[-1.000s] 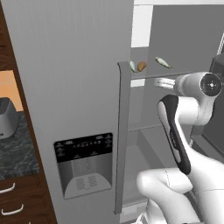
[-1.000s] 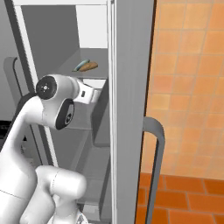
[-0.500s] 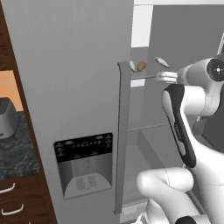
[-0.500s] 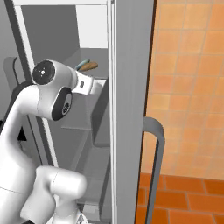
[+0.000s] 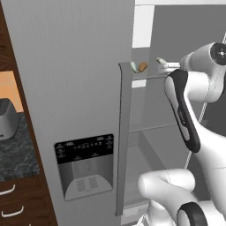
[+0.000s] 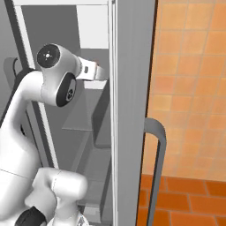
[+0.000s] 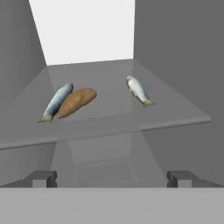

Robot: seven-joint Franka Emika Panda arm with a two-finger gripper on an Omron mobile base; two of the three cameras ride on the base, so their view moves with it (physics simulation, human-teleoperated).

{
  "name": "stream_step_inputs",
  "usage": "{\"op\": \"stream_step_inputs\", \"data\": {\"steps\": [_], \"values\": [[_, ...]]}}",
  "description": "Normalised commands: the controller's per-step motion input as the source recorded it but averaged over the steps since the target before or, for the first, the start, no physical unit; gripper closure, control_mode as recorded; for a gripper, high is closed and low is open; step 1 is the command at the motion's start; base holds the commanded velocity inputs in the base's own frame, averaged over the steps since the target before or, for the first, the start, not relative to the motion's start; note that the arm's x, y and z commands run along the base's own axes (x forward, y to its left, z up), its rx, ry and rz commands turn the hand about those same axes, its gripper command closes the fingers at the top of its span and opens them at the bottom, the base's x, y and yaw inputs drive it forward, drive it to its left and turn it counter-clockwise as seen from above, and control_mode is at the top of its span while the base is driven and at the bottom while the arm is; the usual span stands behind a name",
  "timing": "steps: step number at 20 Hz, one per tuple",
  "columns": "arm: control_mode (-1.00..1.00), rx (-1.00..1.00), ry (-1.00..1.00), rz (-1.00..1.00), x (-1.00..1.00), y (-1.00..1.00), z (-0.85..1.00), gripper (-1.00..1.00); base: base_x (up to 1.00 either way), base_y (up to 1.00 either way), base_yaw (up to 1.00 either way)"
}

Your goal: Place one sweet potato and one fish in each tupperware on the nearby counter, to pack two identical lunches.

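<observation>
On the fridge shelf (image 7: 175, 114) lie two fish and one sweet potato (image 7: 75, 102): one fish (image 7: 56, 102) touching the potato at ten o'clock, the other fish (image 7: 138, 90) apart at one o'clock. The gripper (image 7: 112, 178) is wide open, empty.

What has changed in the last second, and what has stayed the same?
The arm has swung its hand up toward the upper fridge shelf, and the open gripper now faces the food there. It took hold of nothing. The sweet potato and the two fish lie where they were, untouched; the fridge door has not moved.
</observation>
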Motion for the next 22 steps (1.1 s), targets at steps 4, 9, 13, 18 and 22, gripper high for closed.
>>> {"op": "stream_step_inputs", "data": {"steps": [4,9,13,18,22], "values": [[-1.00,0.00,0.08,0.00,0.45,0.00,0.00,-1.00,0.00,0.00,0.00],[-1.00,-0.02,0.12,0.01,0.59,-0.02,0.00,-1.00,0.00,0.00,0.00],[-1.00,0.00,0.10,0.00,0.62,-0.09,0.00,-1.00,0.00,0.00,0.00],[-1.00,0.00,0.00,0.02,0.45,-0.35,-0.01,-1.00,0.00,0.00,0.00],[-1.00,0.00,0.04,0.00,0.60,-0.08,-0.10,-1.00,0.00,0.00,0.00]]}}
